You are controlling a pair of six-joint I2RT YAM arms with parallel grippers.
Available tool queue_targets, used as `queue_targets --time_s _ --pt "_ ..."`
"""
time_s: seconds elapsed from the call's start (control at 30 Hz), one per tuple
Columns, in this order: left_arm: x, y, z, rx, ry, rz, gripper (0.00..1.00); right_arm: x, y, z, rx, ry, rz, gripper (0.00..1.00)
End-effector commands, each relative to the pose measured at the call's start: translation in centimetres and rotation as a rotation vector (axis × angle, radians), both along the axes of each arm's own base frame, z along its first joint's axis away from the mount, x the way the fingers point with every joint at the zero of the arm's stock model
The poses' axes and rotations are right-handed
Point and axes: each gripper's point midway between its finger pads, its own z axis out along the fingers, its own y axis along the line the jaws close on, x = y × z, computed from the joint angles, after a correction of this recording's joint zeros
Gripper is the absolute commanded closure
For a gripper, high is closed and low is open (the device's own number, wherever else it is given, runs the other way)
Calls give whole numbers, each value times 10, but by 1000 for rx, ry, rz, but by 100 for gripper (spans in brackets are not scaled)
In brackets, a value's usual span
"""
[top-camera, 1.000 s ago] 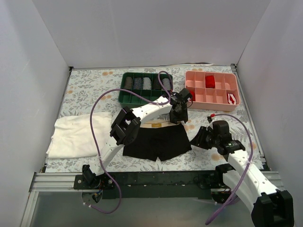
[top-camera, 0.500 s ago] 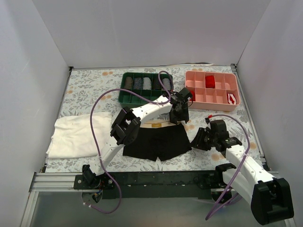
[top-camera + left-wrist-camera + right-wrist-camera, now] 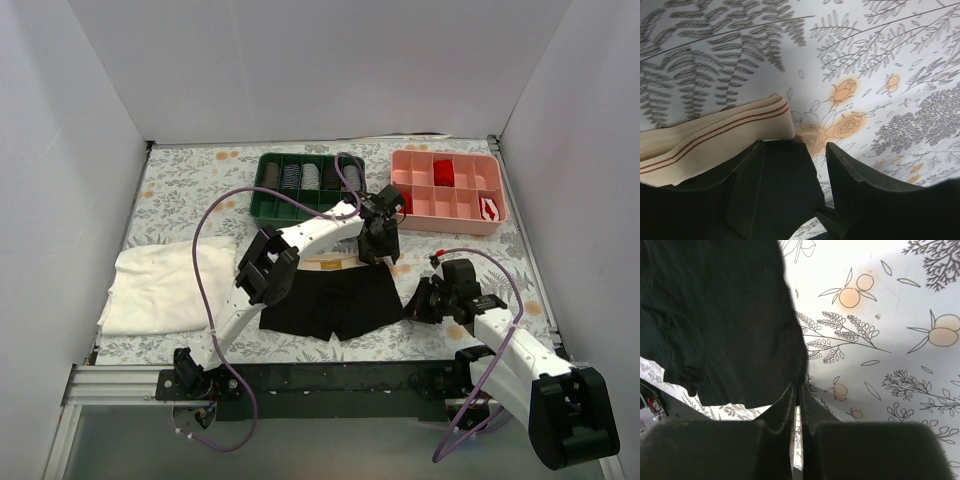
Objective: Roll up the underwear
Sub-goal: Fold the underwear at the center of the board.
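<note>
The underwear (image 3: 330,300), black with a pale beige waistband (image 3: 325,263), lies flat on the flowered table in front of the arms. My left gripper (image 3: 378,250) is down at its far right corner. In the left wrist view the left gripper (image 3: 792,147) stands open, with the black fabric (image 3: 785,185) between its fingers and the waistband (image 3: 715,130) just to the left. My right gripper (image 3: 412,305) is at the near right leg edge. In the right wrist view the right gripper (image 3: 797,386) is pinched shut on the edge of the black underwear (image 3: 725,315).
A green tray (image 3: 262,205) of dark rolls and a pink tray (image 3: 447,210) with small red rolls stand at the back. A white cloth (image 3: 160,285) lies at the left. White walls close in the table on three sides.
My right gripper has come down to the underwear's edge and closed on it. The left gripper has opened slightly and stayed at the waistband corner.
</note>
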Motion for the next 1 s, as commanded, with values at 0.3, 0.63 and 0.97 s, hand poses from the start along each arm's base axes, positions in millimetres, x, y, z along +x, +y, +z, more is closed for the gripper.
queue_targets --time_s 0.3,0.63,0.97 --pt "0 13 -24 38 104 16 66 -3 8 3 41 -32 81 99" --pt "8 10 -14 12 68 32 89 0 14 16 69 -95 129 99" --pt "19 -2 45 -113 -35 51 93 4 9 28 42 -136 119 99"
